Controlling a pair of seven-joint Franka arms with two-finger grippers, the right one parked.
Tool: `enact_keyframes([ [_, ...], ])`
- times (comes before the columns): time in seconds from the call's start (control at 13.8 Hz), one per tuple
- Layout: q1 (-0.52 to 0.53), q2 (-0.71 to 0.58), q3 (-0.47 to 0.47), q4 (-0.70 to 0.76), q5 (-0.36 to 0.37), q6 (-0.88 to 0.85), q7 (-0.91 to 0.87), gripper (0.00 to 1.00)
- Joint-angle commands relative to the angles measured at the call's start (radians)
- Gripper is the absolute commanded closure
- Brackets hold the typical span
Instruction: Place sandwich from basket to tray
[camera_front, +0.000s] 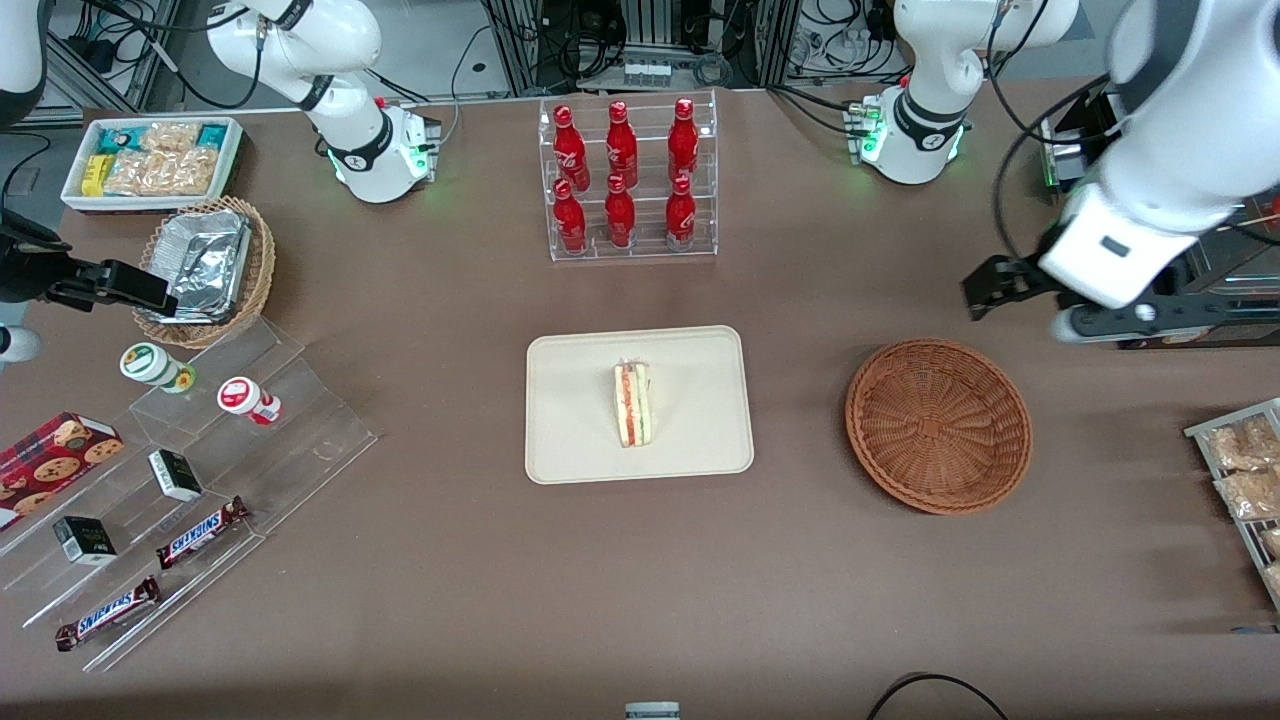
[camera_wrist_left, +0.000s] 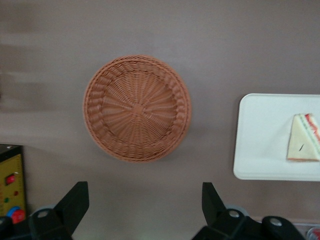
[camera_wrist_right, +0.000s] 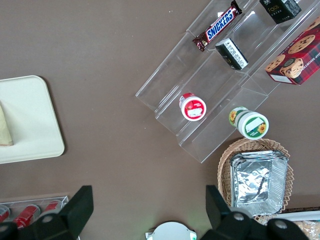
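— Where's the sandwich (camera_front: 632, 403)?
— Lying mid-tray (camera_front: 570, 440), red and green filling showing along its edge.
— And the basket (camera_front: 938, 425)?
— Empty, apart from the tray, toward the working arm's end; the gripper (camera_wrist_left: 144, 204) hangs above it, fingers spread.

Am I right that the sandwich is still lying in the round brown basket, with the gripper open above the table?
Not quite. The sandwich lies on the tray, and the basket holds nothing, as the front view shows. The rest is right: the gripper hangs open above the table, near the basket.
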Motion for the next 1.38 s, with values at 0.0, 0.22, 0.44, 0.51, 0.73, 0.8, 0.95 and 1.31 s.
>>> enact_keyframes([
  [0.0, 0.077, -0.031, -0.009, -0.032, -0.016, -0.011, 0.106, 0.00],
  [0.22, 0.095, -0.041, 0.015, -0.032, -0.016, -0.011, 0.160, 0.00],
  [0.44, 0.092, -0.087, 0.021, -0.072, -0.016, -0.009, 0.166, 0.00],
  [0.51, 0.086, -0.115, 0.021, -0.093, -0.016, -0.005, 0.166, 0.00],
  [0.73, 0.082, -0.132, 0.023, -0.090, -0.016, -0.008, 0.165, 0.00],
  [0.8, 0.080, -0.123, 0.021, -0.078, -0.016, -0.008, 0.158, 0.00],
  [0.95, 0.069, -0.101, 0.025, -0.060, -0.015, -0.009, 0.161, 0.00],
  [1.31, 0.066, -0.097, 0.032, -0.037, -0.004, -0.008, 0.158, 0.00],
])
